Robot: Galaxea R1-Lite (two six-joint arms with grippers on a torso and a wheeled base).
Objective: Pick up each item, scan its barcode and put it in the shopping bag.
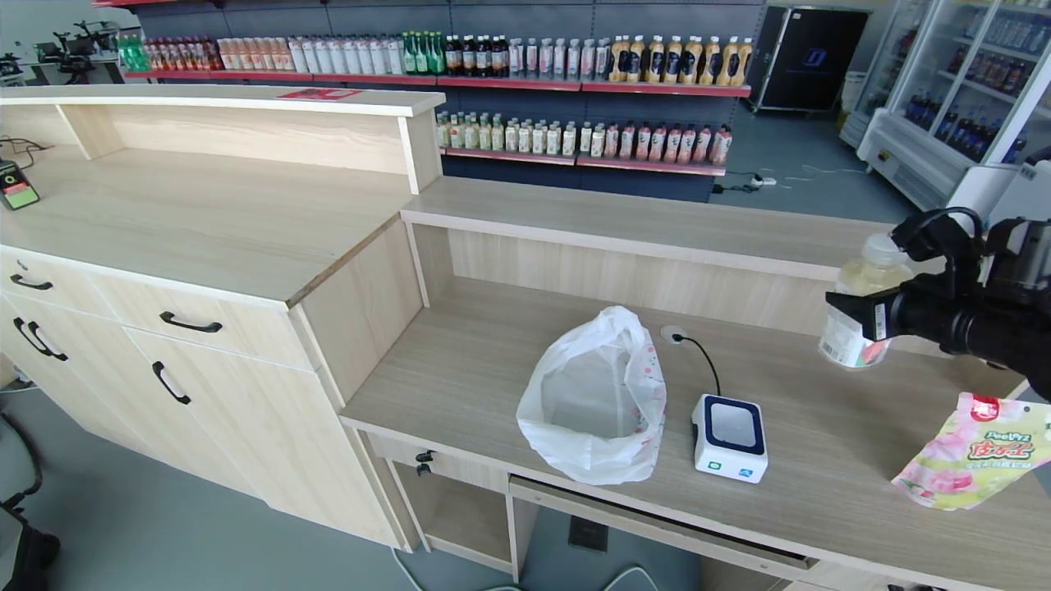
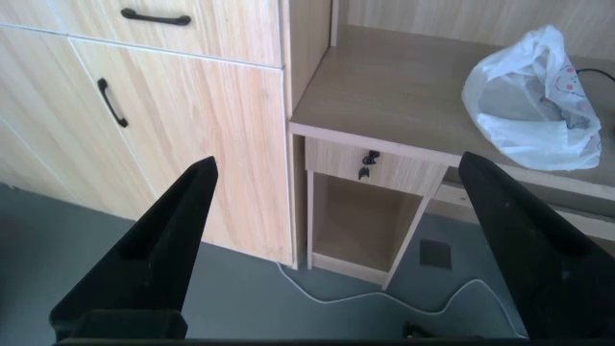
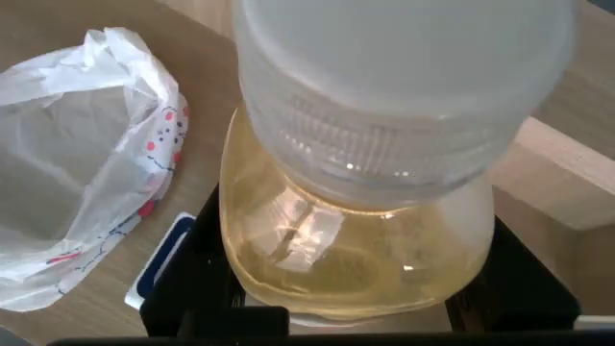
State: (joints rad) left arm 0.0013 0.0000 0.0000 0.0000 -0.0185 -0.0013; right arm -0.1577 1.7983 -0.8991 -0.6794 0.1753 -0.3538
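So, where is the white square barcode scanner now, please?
In the head view, the white square barcode scanner sits on the wooden counter, just right of the white plastic shopping bag.

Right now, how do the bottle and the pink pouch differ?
The bottle is upright, clamped in the right tool; the pouch is on the counter, untouched. The bottle is clear, showing yellowish liquid under a pale cap; the pouch is opaque, printed pink and green. Both are outside the shopping bag.
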